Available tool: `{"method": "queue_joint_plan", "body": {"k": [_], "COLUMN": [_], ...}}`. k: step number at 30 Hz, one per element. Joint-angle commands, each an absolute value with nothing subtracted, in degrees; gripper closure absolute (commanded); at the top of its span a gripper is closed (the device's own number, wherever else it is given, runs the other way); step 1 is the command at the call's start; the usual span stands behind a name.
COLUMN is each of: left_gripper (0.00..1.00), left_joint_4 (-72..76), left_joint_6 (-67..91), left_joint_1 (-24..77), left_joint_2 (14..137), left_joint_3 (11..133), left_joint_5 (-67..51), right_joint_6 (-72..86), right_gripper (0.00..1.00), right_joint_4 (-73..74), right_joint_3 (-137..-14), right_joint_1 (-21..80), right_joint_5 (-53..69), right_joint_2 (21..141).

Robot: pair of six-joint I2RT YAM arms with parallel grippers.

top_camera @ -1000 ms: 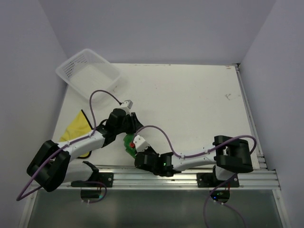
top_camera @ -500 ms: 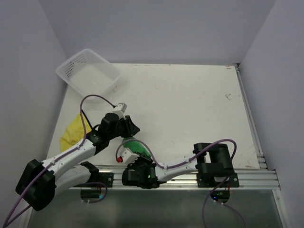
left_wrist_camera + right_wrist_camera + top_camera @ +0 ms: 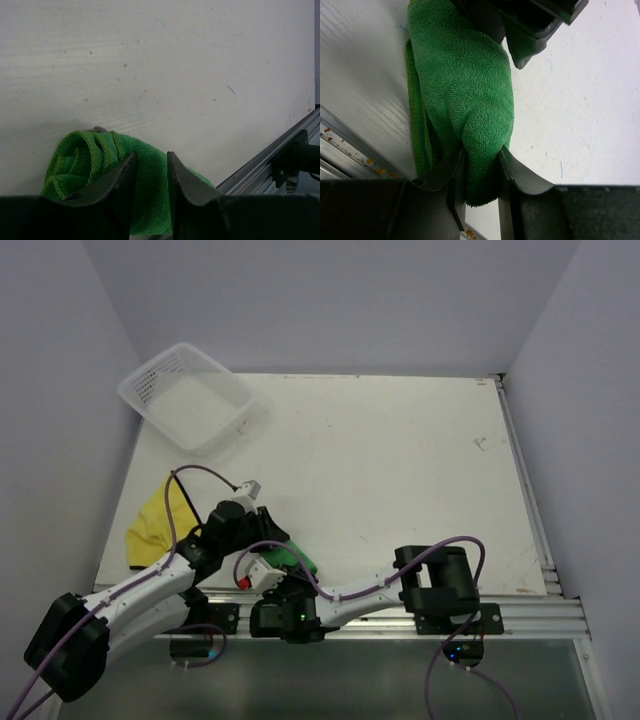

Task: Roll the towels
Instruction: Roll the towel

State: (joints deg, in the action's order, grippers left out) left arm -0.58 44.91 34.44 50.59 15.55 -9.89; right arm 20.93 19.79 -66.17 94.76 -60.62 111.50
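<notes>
The bright green towel lies partly rolled near the table's front edge, left of centre. In the left wrist view the green towel shows a spiral end, and my left gripper is part open over its middle. In the right wrist view my right gripper pinches the other end of the green towel. Seen from the top, my left gripper and right gripper meet at the towel. The yellow towel with a black edge lies crumpled at the left, partly under the left arm.
A white mesh basket stands at the far left corner of the table. An aluminium rail runs along the front edge, right beside the green towel. The right arm is folded low across the front.
Both grippers have shifted with the green towel toward the front edge and slightly left. The right arm has shifted left. More of the yellow towel shows.
</notes>
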Motion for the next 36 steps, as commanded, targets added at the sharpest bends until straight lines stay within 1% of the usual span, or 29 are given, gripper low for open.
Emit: {"method": "queue_joint_plan", "body": {"k": [1, 6, 7, 10, 11, 14, 16, 18, 25, 26, 27, 28, 29, 30, 36], "left_gripper": [0.66, 0.66, 0.66, 0.66, 0.66, 0.66, 0.67, 0.67, 0.67, 0.67, 0.67, 0.67, 0.67, 0.67, 0.68], "left_joint_4": [2.5, 3.3, 3.3, 3.4, 3.3, 3.8, 3.9, 4.3, 4.7, 4.7, 4.8, 4.9, 5.0, 5.1, 5.0], "left_joint_6": [46.9, 47.1, 47.1, 47.3, 47.4, 47.4, 47.3, 47.1, 47.1, 47.1, 47.1, 47.1, 47.1, 47.1, 47.3], "left_joint_1": [36.0, 36.3, 36.2, 36.2, 36.2, 36.3, 36.3, 36.3, 36.3, 36.3, 36.3, 36.3, 36.2, 36.3, 36.3], "left_joint_2": [51.1, 51.9, 51.9, 51.3, 51.2, 51.2, 51.9, 52.6, 52.4, 52.3, 52.3, 52.3, 52.4, 52.4, 51.6], "left_joint_3": [13.0, 10.4, 9.8, 8.9, 8.8, 8.4, 8.5, 8.5, 7.5, 7.4, 7.2, 7.1, 7.0, 7.0, 6.4], "left_joint_5": [-10.9, -9.9, -9.8, -9.1, -8.7, -8.3, -8.2, -7.9, -7.4, -7.3, -7.4, -7.4, -7.5, -7.6, -7.4], "right_joint_6": [21.7, 22.7, 23.1, 24.6, 25.6, 26.5, 26.7, 26.0, 28.8, 29.8, 30.6, 32.9, 34.2, 35.1, 42.2], "right_gripper": [0.77, 0.69, 0.64, 0.56, 0.5, 0.43, 0.41, 0.38, 0.32, 0.29, 0.21, 0.2, 0.19, 0.18, 0.16], "right_joint_4": [22.2, 22.4, 22.6, 22.9, 23.5, 22.1, 20.3, 16.5, 7.9, 6.9, 5.6, 4.1, 3.3, 2.4, -3.2], "right_joint_3": [-67.6, -67.1, -67.0, -66.4, -66.4, -64.8, -62.5, -60.6, -52.4, -51.4, -49.5, -48.7, -47.8, -45.8, -39.7], "right_joint_1": [95.2, 95.3, 95.2, 95.2, 95.2, 95.2, 95.0, 94.9, 93.3, 91.8, 90.6, 89.2, 86.3, 84.9, 76.1], "right_joint_5": [-60.5, -60.2, -60.2, -60.1, -60.0, -58.6, -57.3, -54.3, -44.8, -40.9, -38.2, -35.9, -33.8, -29.1, -18.4], "right_joint_2": [113.3, 111.7, 111.4, 108.6, 107.6, 102.8, 98.7, 96.2, 86.1, 83.7, 82.5, 81.5, 79.7, 79.1, 77.3]}}
